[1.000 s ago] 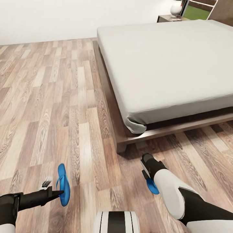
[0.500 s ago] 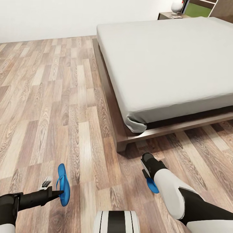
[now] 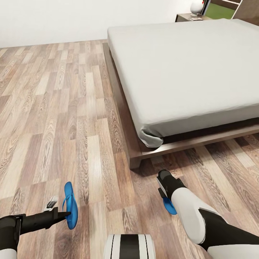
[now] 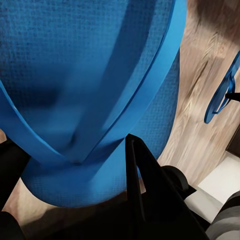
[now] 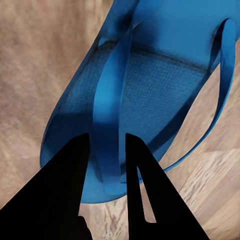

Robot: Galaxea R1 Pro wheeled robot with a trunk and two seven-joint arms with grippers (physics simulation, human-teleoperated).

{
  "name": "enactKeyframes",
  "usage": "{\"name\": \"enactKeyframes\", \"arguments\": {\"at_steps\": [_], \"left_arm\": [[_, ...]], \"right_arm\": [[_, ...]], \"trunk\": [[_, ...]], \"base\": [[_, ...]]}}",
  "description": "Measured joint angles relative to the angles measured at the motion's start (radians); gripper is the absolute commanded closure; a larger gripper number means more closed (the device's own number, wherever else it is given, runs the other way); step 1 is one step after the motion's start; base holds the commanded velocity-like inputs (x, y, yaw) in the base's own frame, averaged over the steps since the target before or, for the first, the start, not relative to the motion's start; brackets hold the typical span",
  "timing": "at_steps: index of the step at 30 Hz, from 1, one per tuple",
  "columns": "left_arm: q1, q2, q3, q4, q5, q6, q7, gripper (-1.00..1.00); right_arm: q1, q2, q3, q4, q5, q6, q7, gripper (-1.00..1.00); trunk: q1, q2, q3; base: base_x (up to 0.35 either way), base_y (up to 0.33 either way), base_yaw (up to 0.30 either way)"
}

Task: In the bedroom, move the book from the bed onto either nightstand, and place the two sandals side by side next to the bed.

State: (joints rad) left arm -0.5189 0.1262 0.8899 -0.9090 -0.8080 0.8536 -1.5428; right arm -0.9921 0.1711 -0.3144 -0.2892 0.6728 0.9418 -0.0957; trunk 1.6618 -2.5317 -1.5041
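Now | left gripper (image 3: 66, 214) pinching one blue sandal (image 3: 70, 205), lower left | right gripper (image 3: 162, 196) pinching other sandal (image 3: 169, 206), lower middle | bed (image 3: 187, 72) upper right | nightstand (image 3: 189, 17) top right

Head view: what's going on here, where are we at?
The robot stands at the foot corner of the bed, each arm holding a blue sandal above the wood floor. The left gripper grips one sandal by its strap; the right gripper is closed on the other sandal. Neither is set down yet. The mattress shows no book.
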Motion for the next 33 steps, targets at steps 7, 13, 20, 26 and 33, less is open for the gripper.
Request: {"name": "enactKeyframes", "arguments": {"at_steps": [7, 13, 20, 26, 33], "left_arm": [[0.0, 0.0, 0.0, 0.0, -0.002, 0.001, 0.0, 1.0], [0.0, 0.0, 0.0, 0.001, -0.004, 0.0, 0.0, 1.0], [0.0, 0.0, 0.0, 0.001, -0.004, 0.0, 0.0, 1.0], [0.0, 0.0, 0.0, 0.001, -0.004, 0.0, 0.0, 1.0], [0.0, 0.001, 0.0, 0.001, -0.005, 0.0, 0.0, 1.0]], "right_arm": [[0.0, 0.0, 0.0, 0.0, -0.001, 0.0, 0.0, 1.0], [0.0, 0.0, 0.0, 0.0, 0.0, 0.0, 0.0, 1.0], [0.0, 0.0, 0.0, 0.0, 0.0, 0.0, 0.0, 1.0], [0.0, 0.0, 0.0, 0.0, 0.0, 0.0, 0.0, 1.0], [0.0, 0.0, 0.0, 0.0, 0.0, 0.001, 0.0, 1.0]], "trunk": [[0.0, 0.0, -0.004], [0.002, -0.001, -0.015], [0.002, -0.001, -0.015], [0.002, -0.001, -0.015], [0.002, -0.001, -0.015]], "base": [[0.0, 0.0, 0.0], [0.0, 0.0, 0.0], [0.0, 0.0, 0.0], [0.0, 0.0, 0.0], [0.0, 0.0, 0.0]]}}
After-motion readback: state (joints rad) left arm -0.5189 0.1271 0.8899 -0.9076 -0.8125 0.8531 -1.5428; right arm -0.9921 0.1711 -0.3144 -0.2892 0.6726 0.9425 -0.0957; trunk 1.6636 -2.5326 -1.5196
